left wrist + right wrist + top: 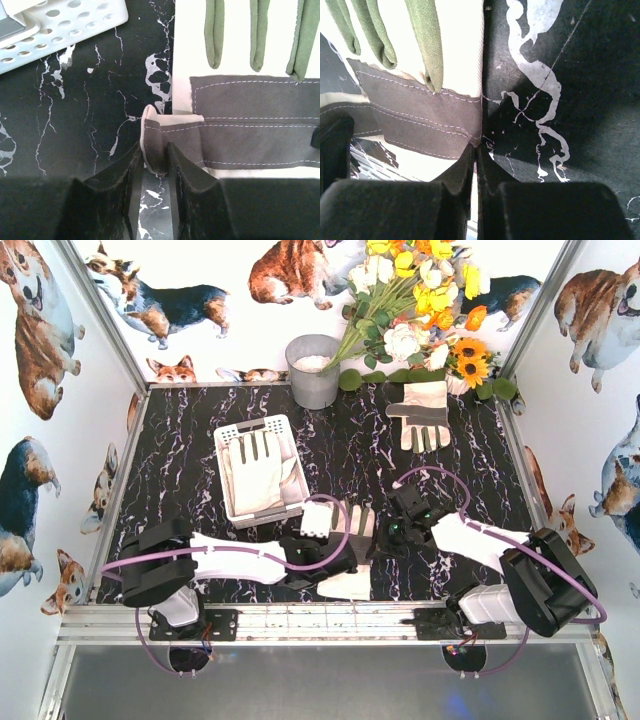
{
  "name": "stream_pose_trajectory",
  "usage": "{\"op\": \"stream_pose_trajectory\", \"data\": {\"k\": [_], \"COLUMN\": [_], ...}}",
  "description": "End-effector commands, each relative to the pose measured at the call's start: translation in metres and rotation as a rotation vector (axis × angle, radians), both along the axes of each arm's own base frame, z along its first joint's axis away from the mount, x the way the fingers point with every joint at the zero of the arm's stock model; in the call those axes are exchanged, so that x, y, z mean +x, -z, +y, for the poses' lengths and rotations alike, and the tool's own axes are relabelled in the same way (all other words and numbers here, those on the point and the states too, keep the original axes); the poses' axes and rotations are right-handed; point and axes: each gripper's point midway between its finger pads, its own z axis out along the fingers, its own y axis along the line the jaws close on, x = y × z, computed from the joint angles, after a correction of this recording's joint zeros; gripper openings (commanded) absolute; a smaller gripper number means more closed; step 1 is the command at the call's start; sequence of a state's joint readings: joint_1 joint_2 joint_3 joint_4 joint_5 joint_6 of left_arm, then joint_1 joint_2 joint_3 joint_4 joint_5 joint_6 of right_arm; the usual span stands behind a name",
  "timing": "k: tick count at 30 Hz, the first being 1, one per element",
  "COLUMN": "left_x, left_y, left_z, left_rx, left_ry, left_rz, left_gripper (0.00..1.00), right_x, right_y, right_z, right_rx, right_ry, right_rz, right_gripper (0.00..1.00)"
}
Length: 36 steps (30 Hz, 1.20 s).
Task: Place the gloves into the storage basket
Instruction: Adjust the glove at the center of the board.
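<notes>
**One glove stowed, two outstanding**

You have the near glove (352,525) lying flat on the black marbled table (180,440), low centre of the top view, between both arms. Your left gripper (154,150) stands narrow, pinching a rolled fold of the glove's grey, white-stitched patch. The right gripper (476,147) is closed tight at the glove's opposite edge; whether it has caught any cloth cannot be told. Left of centre, the storage basket (232,430), shallow white perforated plastic, already holds one cream glove (255,470). The far glove (422,412) lies upper right beside the flowers (420,290), well apart from the basket. By my judgement, about a third is done.
</notes>
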State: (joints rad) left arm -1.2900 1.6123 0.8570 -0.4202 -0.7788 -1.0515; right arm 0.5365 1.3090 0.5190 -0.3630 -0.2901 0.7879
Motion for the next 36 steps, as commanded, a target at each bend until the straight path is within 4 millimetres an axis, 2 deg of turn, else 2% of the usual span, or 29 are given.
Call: {"op": "stream_pose_trajectory", "data": {"k": [1, 5, 7, 11, 16, 20, 21, 22, 23, 25, 28, 31, 34, 36], "left_x": [0.001, -0.003, -0.007, -0.017, -0.024, -0.024, -0.023, -0.022, -0.021, -0.018, -0.014, -0.007, -0.002, 0.001], "left_y": [-0.001, 0.008, 0.02, 0.04, 0.051, 0.052, 0.049, 0.045, 0.04, 0.028, 0.006, -0.022, -0.052, -0.068], "left_z": [0.006, 0.018, 0.028, 0.037, 0.043, 0.037, 0.035, 0.031, 0.027, 0.017, 0.003, -0.012, -0.025, -0.027], "left_rx": [-0.065, -0.07, -0.066, -0.081, -0.086, -0.104, -0.108, -0.119, -0.131, -0.158, -0.179, -0.19, -0.198, -0.191], "left_ry": [-0.051, -0.087, -0.091, -0.09, -0.086, -0.07, -0.064, -0.057, -0.045, -0.013, 0.033, 0.085, 0.141, 0.165], "left_rz": [-0.009, 0.008, 0.029, 0.09, 0.129, 0.147, 0.144, 0.141, 0.135, 0.121, 0.097, 0.061, 0.029, 0.013], "left_gripper": [0.14, 0.03, 0.0, 0.0, 0.0, 0.0, 0.0, 0.0, 0.03, 0.18, 0.47, 0.7, 0.79, 0.82], "right_x": [-0.007, -0.007, -0.007, -0.007, -0.006, 0.0, 0.003, 0.006, 0.01, 0.02, 0.036, 0.052, 0.071, 0.09], "right_y": [0.023, 0.024, 0.024, 0.026, 0.025, 0.008, 0.0, -0.009, -0.02, -0.045, -0.084, -0.116, -0.128, -0.133], "right_z": [-0.027, -0.029, -0.03, -0.03, -0.028, -0.021, -0.02, -0.02, -0.022, -0.027, -0.039, -0.052, -0.067, -0.071], "right_rx": [-0.155, -0.166, -0.17, -0.177, -0.17, -0.13, -0.125, -0.125, -0.128, -0.143, -0.165, -0.217, -0.309, -0.343], "right_ry": [0.019, 0.023, 0.024, 0.015, 0.014, -0.008, -0.01, -0.009, -0.006, 0.012, 0.054, 0.068, 0.066, 0.054], "right_rz": [0.029, 0.029, 0.032, 0.041, 0.04, -0.003, -0.024, -0.047, -0.076, -0.156, -0.307, -0.432, -0.482, -0.504], "right_gripper": [0.0, 0.0, 0.0, 0.0, 0.0, 0.0, 0.02, 0.12, 0.22, 0.4, 0.56, 0.63, 0.67, 0.63]}}
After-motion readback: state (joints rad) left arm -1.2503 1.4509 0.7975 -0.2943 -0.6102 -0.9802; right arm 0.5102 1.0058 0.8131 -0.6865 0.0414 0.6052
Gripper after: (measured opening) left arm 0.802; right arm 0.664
